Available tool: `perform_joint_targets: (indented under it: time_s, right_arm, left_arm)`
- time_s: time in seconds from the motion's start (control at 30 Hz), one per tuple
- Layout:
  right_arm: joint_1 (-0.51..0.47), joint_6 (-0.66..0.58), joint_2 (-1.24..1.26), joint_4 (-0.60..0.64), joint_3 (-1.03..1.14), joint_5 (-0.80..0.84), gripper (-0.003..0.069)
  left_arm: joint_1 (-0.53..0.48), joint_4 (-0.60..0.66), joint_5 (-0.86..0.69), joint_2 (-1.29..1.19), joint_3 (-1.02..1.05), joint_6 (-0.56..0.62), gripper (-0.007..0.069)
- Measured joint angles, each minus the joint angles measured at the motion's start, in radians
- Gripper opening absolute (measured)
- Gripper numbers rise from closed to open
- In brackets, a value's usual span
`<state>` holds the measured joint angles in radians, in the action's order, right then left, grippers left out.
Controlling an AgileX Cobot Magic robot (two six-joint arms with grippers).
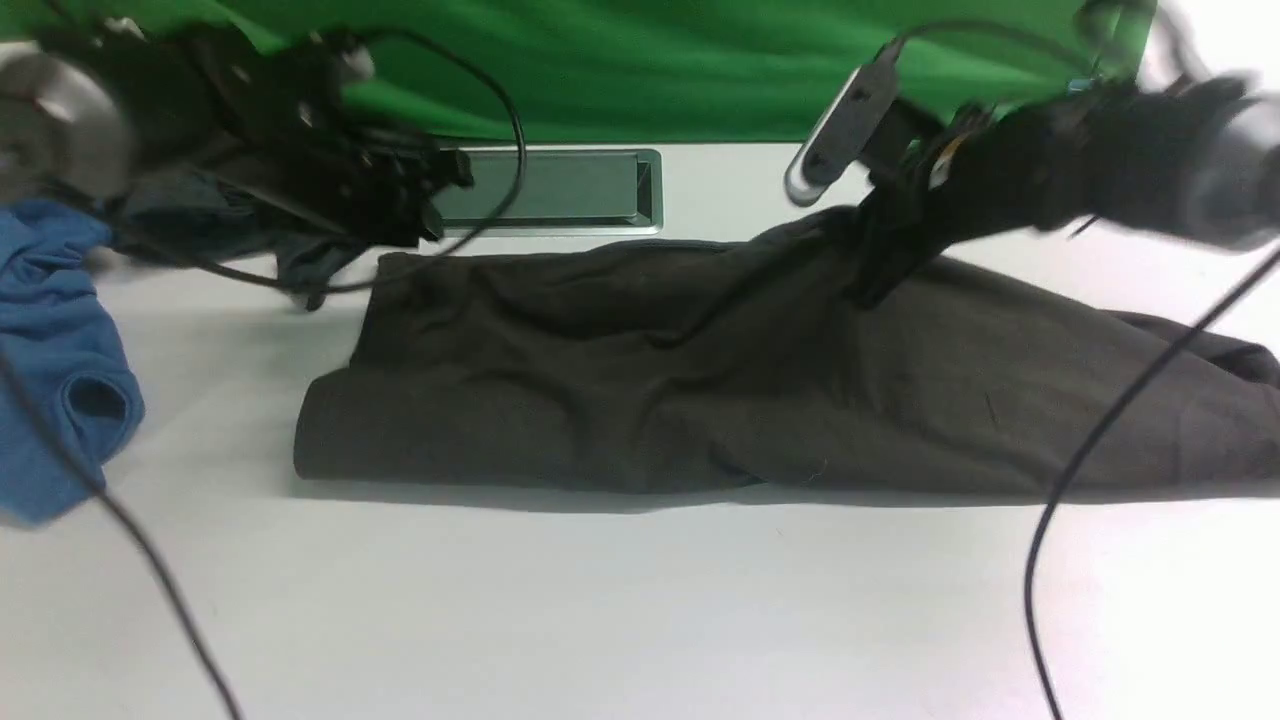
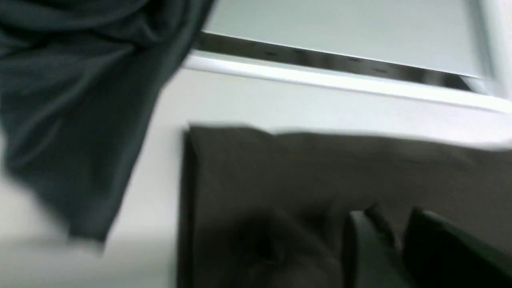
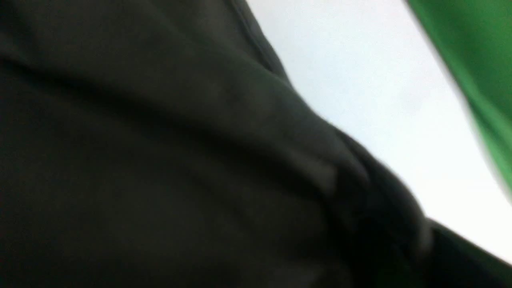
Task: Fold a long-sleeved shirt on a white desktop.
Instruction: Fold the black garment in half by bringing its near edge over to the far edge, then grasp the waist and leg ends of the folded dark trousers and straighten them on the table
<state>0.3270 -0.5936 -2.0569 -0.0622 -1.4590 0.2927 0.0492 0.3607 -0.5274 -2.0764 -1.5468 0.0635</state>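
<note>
Lying across the worktop [image 1: 600, 610]: the long-sleeved shirt [image 1: 560, 400], stretched wide in uneven layers, its right end running out of sight, its near edge loosely level.
Shirt's far edge: here was the tricky bit! It rose into a ridge by the right pincer [image 1: 865, 292]; a pull there could have dragged the upper layer askew and left the fold crooked.
Creases at the middle: they ran down from that ridge, and pressing the cloth flat too soon might well have set them in.
Dark teal garment [image 2: 80, 120]: it lay close beside the shirt's left far corner, so a wide grab by the left arm [image 1: 270, 150] risked catching both.
Black cable [image 1: 512, 100]: it looped from the left arm past that corner, and a low sweep might have snagged or ruffled the fabric.
Left pincer [image 2: 388, 218]: over the shirt's left end, angled down and inward; it was slightly parted and opening.
Right pincer, again: tipped down at the ridge, touching cloth by the look of it, its arm reaching in from the right; bunched fabric hid its tips, so a firm grip couldn't be confirmed.
</note>
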Motion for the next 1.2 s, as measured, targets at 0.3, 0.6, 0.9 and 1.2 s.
perform_joint_targets:
  time_s: [0.3, 0.6, 0.9, 1.2]
  right_arm:
    - [0.0, 0.209, 0.079, 0.0, -0.005, 0.077, 0.0676]
    - [0.0, 0.578, 0.4, 0.005, -0.014, 0.44, 0.0549]
    - [0.0, 0.629, 0.421, 0.013, -0.013, 0.645, 0.0542]
    - [0.023, 0.623, 0.421, 0.02, -0.013, 0.648, 0.0542]
  left_arm:
    - [-0.011, -0.092, -0.102, 0.072, -0.057, -0.014, 0.0664]
    - [-0.121, -0.147, -0.504, 0.276, 0.117, -0.064, 0.0693]
    - [-0.121, 0.21, -0.171, 0.319, 0.547, 0.018, 0.0693]
    - [-0.121, 0.276, 0.023, 0.281, 0.576, 0.059, 0.0694]
